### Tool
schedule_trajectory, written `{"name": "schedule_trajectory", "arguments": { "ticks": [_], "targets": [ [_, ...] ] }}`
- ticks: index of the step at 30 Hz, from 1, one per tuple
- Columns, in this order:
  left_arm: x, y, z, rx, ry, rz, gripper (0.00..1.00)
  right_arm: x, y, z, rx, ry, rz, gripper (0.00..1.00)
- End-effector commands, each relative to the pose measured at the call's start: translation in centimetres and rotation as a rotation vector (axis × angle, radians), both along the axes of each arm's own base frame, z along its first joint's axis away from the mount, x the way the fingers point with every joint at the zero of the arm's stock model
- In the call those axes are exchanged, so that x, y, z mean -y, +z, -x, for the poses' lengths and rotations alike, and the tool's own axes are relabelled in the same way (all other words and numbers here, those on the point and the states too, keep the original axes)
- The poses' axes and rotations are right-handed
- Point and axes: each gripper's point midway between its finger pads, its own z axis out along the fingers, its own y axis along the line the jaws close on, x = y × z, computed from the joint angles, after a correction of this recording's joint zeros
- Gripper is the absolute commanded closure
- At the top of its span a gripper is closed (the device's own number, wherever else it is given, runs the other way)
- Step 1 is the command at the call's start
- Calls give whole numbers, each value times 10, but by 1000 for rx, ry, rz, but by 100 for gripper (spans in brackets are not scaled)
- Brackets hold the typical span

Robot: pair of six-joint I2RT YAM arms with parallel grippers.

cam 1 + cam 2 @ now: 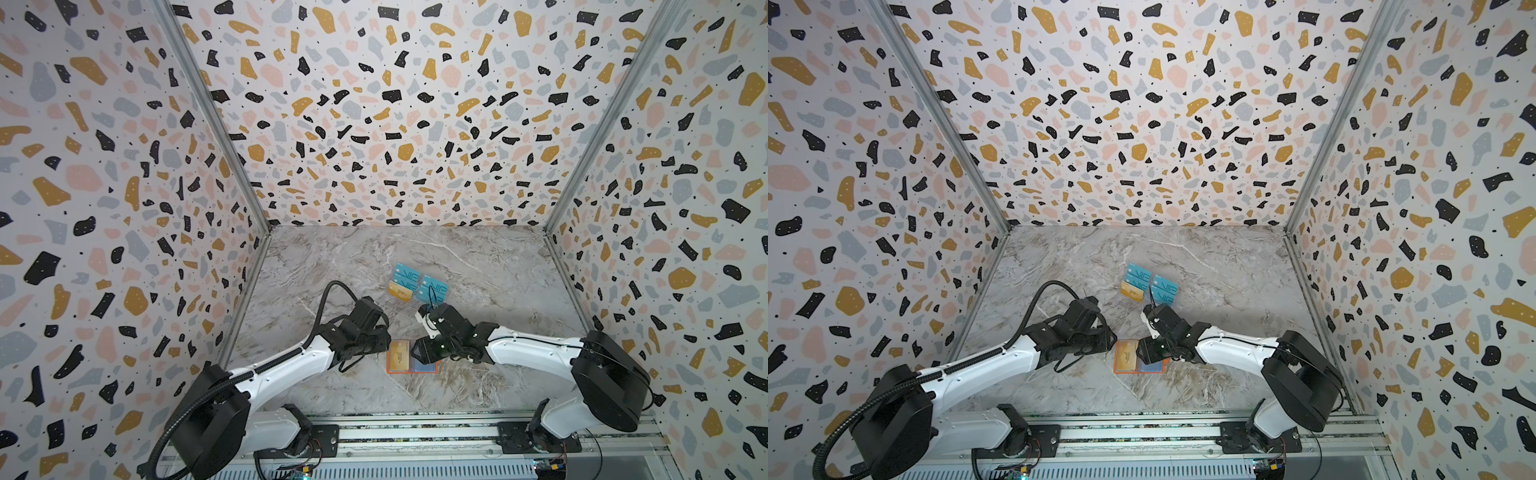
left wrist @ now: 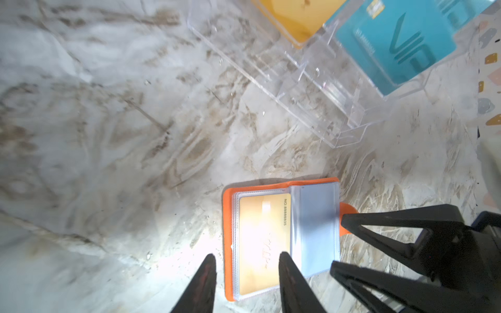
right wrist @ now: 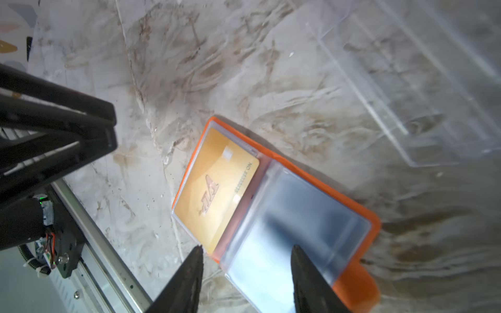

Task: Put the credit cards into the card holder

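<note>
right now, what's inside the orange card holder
The open card holder shows a gold card under clear plastic on one side. The facing sleeve looks pale blue; whether it holds a card is unclear. Sleeves stacked underneath are covered.

Marble table [image 1: 332, 270] bears card holder [image 3: 360, 284]; acrylic rack [image 2: 311, 89].

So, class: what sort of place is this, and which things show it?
Probably a robot test booth: terrazzo-patterned walls box in a marble-look tabletop, and the left arm and right arm stand on a metal rail.
</note>
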Motion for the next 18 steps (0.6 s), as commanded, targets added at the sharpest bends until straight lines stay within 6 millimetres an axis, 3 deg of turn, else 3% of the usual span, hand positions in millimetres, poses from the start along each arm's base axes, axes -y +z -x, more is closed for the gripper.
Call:
{"name": "schedule_trajectory", "arguments": {
  "ticks": [1, 4, 10, 18],
  "targets": [
    [-2, 23, -10, 54, 35, -9, 59, 2, 15, -6, 54, 21, -11, 50],
    [11, 38, -15, 90, 26, 43, 61, 0, 16, -5, 57, 40, -27, 57],
    [53, 42, -9, 111, -31, 161, 66, 2, 24, -11, 92, 51, -57, 71],
    [98, 20, -5, 68, -86, 228, 69, -2, 15, -2, 29, 61, -116, 82]
  ]
}}
